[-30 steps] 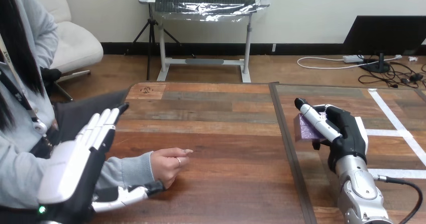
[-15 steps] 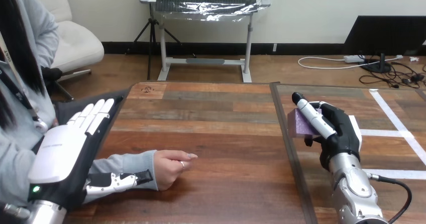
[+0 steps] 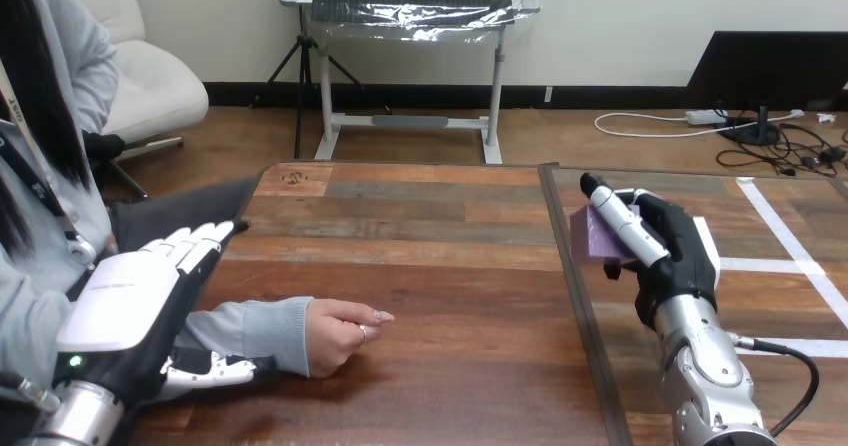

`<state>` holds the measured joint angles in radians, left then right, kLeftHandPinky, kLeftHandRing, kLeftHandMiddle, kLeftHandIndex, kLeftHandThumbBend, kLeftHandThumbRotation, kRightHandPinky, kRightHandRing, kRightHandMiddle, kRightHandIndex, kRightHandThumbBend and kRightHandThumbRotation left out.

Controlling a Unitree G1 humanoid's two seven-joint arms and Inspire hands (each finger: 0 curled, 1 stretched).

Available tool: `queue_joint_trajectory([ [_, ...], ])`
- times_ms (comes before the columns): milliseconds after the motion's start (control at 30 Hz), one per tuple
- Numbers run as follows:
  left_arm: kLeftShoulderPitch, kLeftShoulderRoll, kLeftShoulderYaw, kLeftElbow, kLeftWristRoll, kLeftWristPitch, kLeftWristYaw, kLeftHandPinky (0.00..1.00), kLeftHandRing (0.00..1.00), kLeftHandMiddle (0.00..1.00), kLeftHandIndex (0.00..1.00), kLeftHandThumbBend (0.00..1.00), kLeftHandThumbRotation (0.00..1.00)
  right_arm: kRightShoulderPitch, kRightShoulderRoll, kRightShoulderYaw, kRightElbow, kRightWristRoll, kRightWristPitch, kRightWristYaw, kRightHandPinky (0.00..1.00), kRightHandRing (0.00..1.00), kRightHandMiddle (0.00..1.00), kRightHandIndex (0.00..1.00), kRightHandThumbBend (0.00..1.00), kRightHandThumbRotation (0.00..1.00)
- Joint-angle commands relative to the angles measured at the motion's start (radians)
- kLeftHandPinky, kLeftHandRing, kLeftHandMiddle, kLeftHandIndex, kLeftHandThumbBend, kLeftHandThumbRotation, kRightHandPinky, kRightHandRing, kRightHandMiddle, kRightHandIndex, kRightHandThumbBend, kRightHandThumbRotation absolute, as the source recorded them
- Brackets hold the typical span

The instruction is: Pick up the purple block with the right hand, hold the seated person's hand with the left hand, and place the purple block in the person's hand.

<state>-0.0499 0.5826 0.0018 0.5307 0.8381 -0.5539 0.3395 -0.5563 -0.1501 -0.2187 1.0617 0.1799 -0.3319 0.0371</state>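
My right hand [image 3: 668, 248] is shut on the purple block [image 3: 594, 236], held a little above the table at the right. The person's hand [image 3: 343, 334] rests on the table at the lower left, loosely curled, its grey sleeve [image 3: 250, 330] running back toward the left. My left hand [image 3: 135, 301] hovers over that forearm, back upward, fingers straight and spread, thumb [image 3: 212, 373] lying along the near side of the sleeve. It is open and curls round nothing.
The wooden table [image 3: 430, 256] has a dark seam [image 3: 585, 326] running front to back just left of my right hand. White tape lines [image 3: 790, 256] mark the table's right part. The person sits at the left edge.
My right hand has lifted the purple block slightly up and to the left. My left hand has lowered toward the person's forearm. The person's hand has stayed put.
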Motion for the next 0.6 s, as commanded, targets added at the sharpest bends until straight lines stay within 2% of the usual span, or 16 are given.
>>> queue_joint_trajectory([
  [0, -0.112, 0.049, -0.043, 0.053, 0.0, -0.005, 0.028, 0.87, 0.89, 0.89, 0.88, 1.0, 0.38, -0.035, 0.005, -0.009, -0.07, 0.005, -0.02, 0.006, 0.0, 0.04, 0.09, 0.13, 0.26, 0.27],
  [300, -0.162, 0.07, -0.095, 0.123, -0.021, 0.003, -0.011, 0.84, 0.87, 0.87, 0.86, 1.0, 0.33, -0.016, 0.01, -0.013, -0.104, 0.011, -0.015, 0.012, 0.0, 0.04, 0.09, 0.13, 0.26, 0.27],
  [567, -0.211, 0.092, -0.156, 0.195, 0.001, 0.0, -0.021, 0.82, 0.86, 0.86, 0.84, 1.0, 0.3, 0.009, 0.016, -0.017, -0.155, 0.025, -0.004, 0.029, 0.0, 0.03, 0.08, 0.12, 0.26, 0.27],
])
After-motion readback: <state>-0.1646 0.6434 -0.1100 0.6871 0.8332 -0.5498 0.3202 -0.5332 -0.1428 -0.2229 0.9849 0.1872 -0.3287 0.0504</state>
